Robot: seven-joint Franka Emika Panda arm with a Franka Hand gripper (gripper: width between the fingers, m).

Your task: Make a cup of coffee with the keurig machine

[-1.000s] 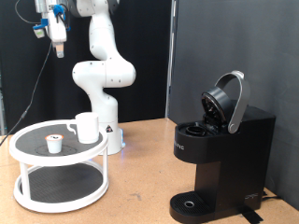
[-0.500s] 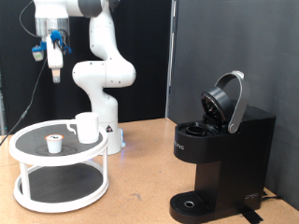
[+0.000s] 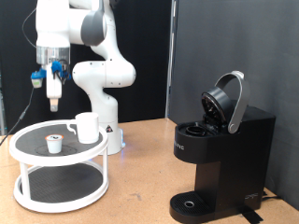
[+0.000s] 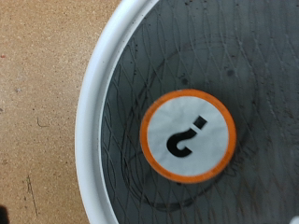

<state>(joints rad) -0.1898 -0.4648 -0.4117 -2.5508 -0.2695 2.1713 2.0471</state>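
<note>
Exterior view: from the side, slightly above table height, takes in the arm (image 3: 93,56), tiered tray (image 3: 21,149), keurig machine (image 3: 220,154). Wrist view: straight down, closer; shares the tray (image 4: 93,112) and the pod on it.

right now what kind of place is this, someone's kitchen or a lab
Most likely a robotics lab, not a kitchen: black curtains hang behind a plain wooden table, and a white robot arm is mounted there, beside a keurig machine and a two-tier white stand.

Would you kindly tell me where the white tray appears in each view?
Exterior view: tray at lower left, carrying the cup.
Wrist view: tray's white rim arcs across, mesh floor inside it.
Shared landmark: brown table beside the rim.
</note>
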